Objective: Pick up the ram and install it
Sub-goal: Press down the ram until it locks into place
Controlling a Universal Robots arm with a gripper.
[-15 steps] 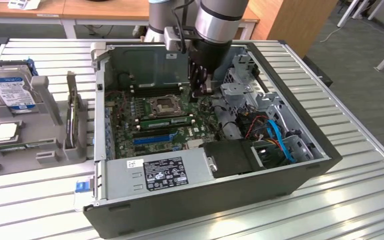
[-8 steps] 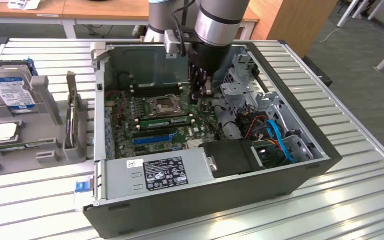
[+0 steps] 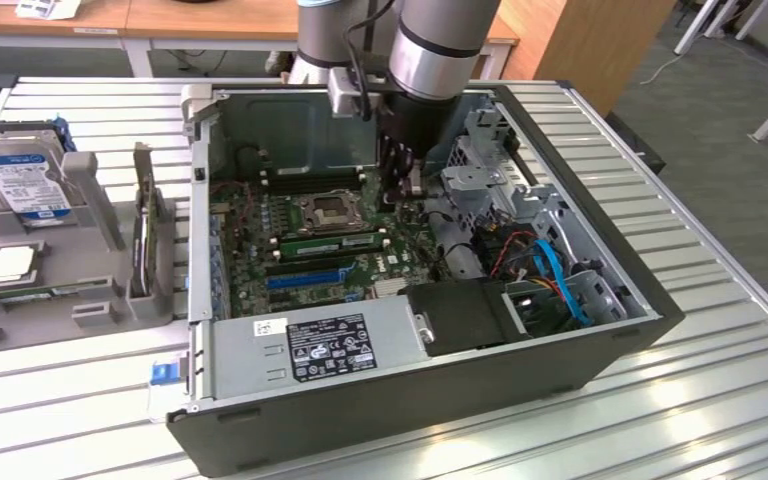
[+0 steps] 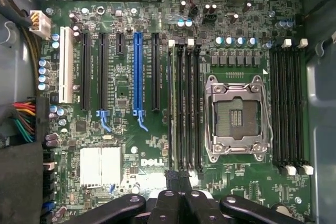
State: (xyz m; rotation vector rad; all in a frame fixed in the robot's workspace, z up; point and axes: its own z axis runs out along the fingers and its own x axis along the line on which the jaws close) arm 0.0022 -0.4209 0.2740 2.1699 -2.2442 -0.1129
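Looking at both feeds: gripper is down inside the open PC case, hanging over the motherboard w/ its fingers pressed together and empty. On the wrist cam the fingertips sit just off one end of a bank of four black mem slots beside the CPU socket. The ram is the thin green stick standing in the slot of that bank farthest from the socket. In the exterior view it reads as a green strip along the board, near the socket. I can't tell whether the fingertips touch the stick's end or hang just above it. A second bank of four slots sits on the socket's other side, and a blue expansion slot lies further along the board. Outside the case, on the exterior view's left, a grey holder carries a hard drive, w/ a dark card standing on edge next to it.
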